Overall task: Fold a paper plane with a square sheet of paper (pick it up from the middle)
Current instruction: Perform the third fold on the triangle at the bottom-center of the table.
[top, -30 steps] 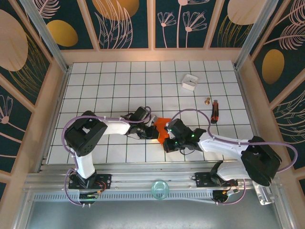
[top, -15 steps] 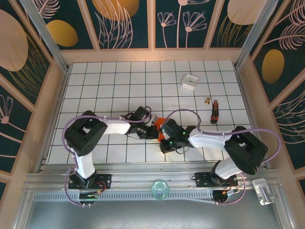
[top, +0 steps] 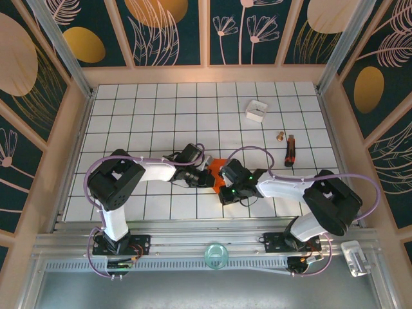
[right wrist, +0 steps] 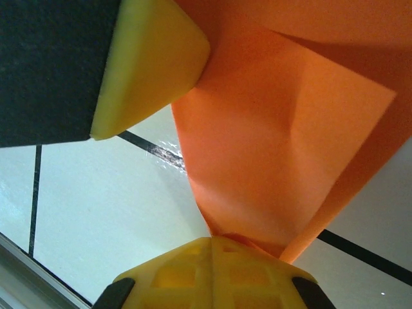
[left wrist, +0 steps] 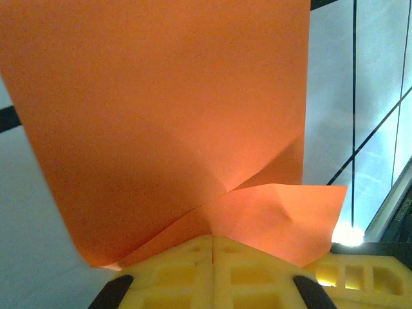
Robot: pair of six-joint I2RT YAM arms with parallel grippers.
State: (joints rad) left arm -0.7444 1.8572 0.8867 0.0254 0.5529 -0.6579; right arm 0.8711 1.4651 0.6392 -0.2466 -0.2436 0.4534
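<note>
Shut tight on both sides: left gripper (left wrist: 212, 248) and right gripper (right wrist: 211, 248), each pinching an edge of the square sheet of paper (left wrist: 167, 116), almost nose to nose. Sheet half creased and buckled between the two grips, low over the front-middle of the tiled table (top: 141, 116). Hard to tell whether touching the tiles or not. Could easily tear, or end up with a crooked crease, if tugged unevenly. Could also slip out of one pinch, with so little paper caught. Also worth watching: yellow pads (right wrist: 151, 64) bumping each other at that range.
</note>
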